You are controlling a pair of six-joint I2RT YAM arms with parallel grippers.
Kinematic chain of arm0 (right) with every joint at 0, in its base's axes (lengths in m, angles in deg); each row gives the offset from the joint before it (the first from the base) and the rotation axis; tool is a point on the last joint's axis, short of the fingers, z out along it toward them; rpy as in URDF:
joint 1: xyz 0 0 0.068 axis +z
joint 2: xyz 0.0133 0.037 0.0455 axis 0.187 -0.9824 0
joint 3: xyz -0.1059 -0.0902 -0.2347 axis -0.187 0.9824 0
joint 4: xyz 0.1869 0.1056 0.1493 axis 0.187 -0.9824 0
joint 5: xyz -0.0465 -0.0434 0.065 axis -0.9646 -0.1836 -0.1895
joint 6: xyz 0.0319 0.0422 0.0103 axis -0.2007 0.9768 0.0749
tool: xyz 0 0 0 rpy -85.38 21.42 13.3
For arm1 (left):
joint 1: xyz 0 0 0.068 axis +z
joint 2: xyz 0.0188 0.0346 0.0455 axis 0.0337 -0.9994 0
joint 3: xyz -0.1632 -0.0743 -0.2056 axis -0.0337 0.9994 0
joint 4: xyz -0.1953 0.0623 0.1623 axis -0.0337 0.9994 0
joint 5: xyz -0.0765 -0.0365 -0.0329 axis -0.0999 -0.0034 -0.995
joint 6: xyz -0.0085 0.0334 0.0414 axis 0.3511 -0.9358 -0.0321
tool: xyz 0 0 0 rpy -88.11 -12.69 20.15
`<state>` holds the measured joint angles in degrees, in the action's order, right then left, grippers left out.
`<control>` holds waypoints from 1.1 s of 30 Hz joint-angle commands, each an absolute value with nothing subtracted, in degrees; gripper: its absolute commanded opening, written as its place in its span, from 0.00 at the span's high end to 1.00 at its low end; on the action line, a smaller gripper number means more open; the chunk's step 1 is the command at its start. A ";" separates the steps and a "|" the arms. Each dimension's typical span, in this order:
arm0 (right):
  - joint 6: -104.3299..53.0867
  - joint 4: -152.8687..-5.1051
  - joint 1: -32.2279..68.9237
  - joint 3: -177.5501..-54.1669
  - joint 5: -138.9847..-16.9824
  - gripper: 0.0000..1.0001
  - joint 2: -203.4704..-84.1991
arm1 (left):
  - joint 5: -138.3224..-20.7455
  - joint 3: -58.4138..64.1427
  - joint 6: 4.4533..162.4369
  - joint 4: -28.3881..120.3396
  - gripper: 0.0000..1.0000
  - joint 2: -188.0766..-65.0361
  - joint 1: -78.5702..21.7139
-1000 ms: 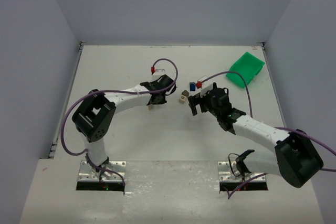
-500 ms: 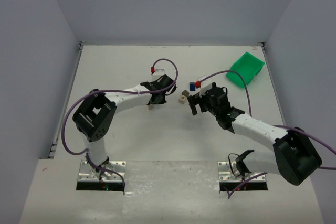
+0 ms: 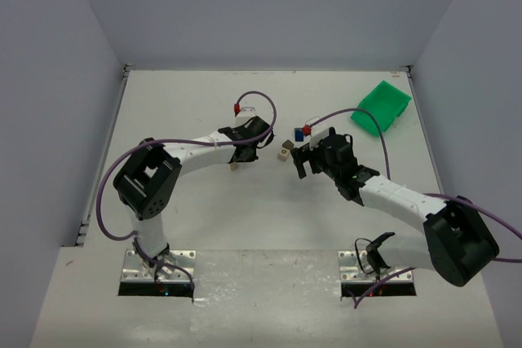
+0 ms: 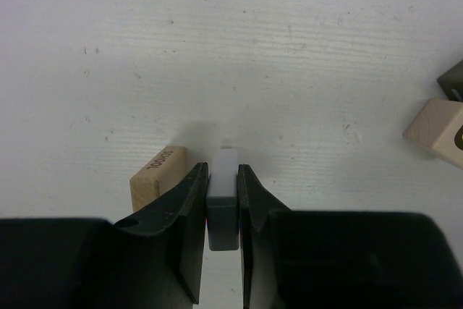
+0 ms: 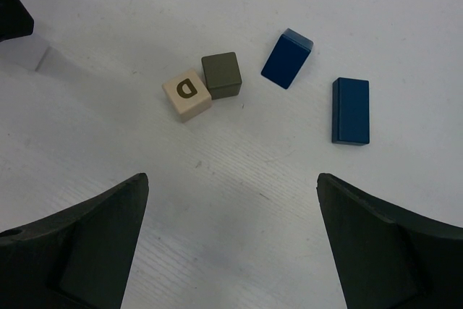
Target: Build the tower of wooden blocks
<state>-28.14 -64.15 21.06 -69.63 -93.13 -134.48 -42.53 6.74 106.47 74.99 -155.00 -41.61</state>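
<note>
The left gripper [image 4: 222,174] is clamped tight on a slim pale rectangular block [image 4: 225,167], which stands on the white table [image 4: 289,56] just beside a tan wooden block with printed lettering [image 4: 158,177]. The right gripper [image 5: 231,179] is spread wide and holds nothing. It hovers over loose tower pieces mid-table (none stacked): a tan wooden cube marked D [image 5: 187,95] touches a grey-brown cube [image 5: 221,74], with a dark blue oblong block [image 5: 286,58] near them and a second dark blue oblong block [image 5: 351,110] lying apart.
</note>
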 commanded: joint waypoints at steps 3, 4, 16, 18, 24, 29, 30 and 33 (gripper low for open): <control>-29.07 -63.16 20.86 -72.13 -94.52 0.01 -134.50 | -41.63 5.60 107.29 75.24 1.00 -155.74 -41.30; -29.13 -63.15 20.90 -72.13 -94.46 0.01 -134.47 | -41.80 5.64 107.25 75.28 1.00 -155.70 -41.30; -29.38 -63.23 20.93 -72.15 -94.50 0.01 -134.45 | -41.70 6.21 107.17 75.33 0.93 -155.55 -41.30; -29.45 -63.45 20.94 -72.22 -94.50 0.01 -134.38 | -42.01 6.13 107.11 75.32 0.92 -155.83 -41.30; -29.52 -63.37 20.94 -72.04 -94.41 0.01 -134.06 | -41.87 6.13 107.02 75.31 0.89 -155.75 -41.30; -29.68 -63.66 20.92 -72.04 -94.41 0.01 -133.75 | -42.12 6.13 106.82 75.33 0.85 -155.92 -41.30; -29.71 -63.63 20.95 -72.04 -94.37 0.01 -133.68 | -42.22 6.09 106.76 75.33 0.83 -155.96 -41.30; -29.80 -63.80 20.95 -71.95 -94.32 0.01 -133.59 | -42.36 6.04 106.58 75.33 0.77 -156.00 -41.38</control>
<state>-29.07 -65.20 21.06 -69.68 -93.15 -134.50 -42.59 6.74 106.65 75.80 -155.44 -41.61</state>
